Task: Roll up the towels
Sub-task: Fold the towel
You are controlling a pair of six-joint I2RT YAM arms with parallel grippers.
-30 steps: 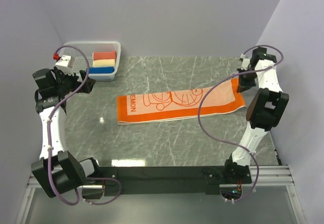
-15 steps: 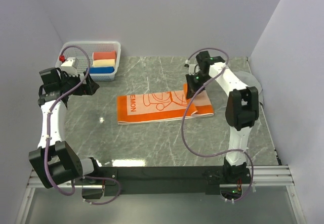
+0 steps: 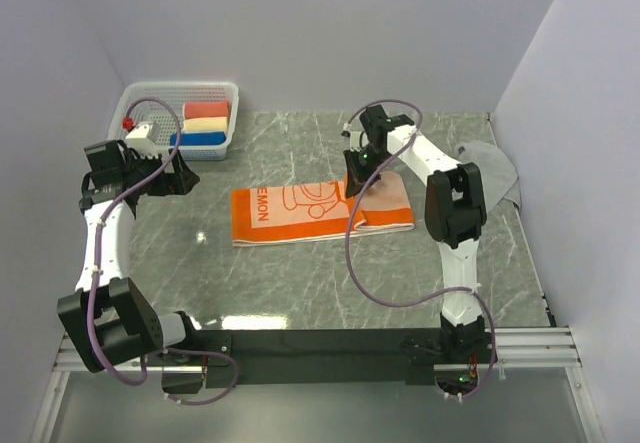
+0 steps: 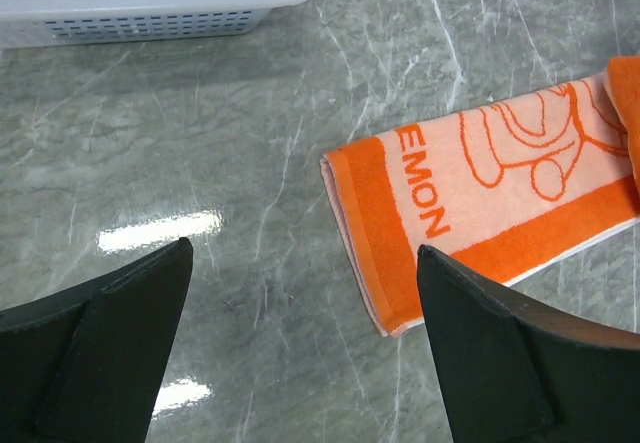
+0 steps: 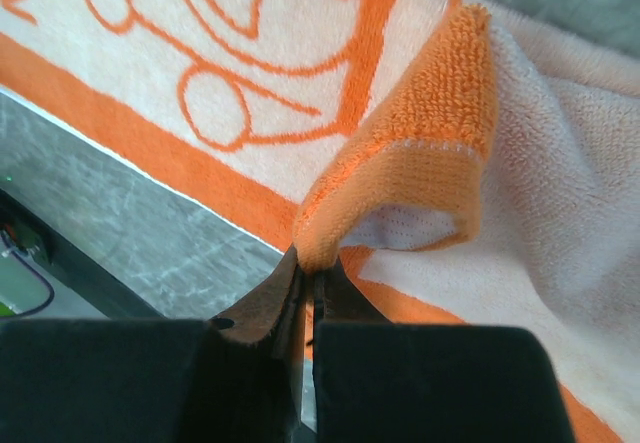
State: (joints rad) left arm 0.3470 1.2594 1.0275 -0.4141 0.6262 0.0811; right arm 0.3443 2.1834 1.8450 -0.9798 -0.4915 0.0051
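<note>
My right hand [image 3: 356, 185] is clenched on the folded-over end of the orange towel [image 3: 290, 213], mid grey marble surface [image 3: 300, 283]. Left hand [image 3: 183, 175] hangs released beside the white basket [image 3: 160, 98]. Grey towel [image 3: 492, 163] lies at the right edge, with plain pale walls [image 3: 330, 33] around.

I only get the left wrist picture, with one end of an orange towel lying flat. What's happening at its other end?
Observer: The right pincer is shut on the orange towel's far end, holding it folded back over the drawing.
Operator: Any other towel around?
Observer: Yes, a grey towel lies at the far right, past the orange one.
Operator: What else is in the white basket?
Observer: Beside the blue roll, a cream roll and a red roll.
</note>
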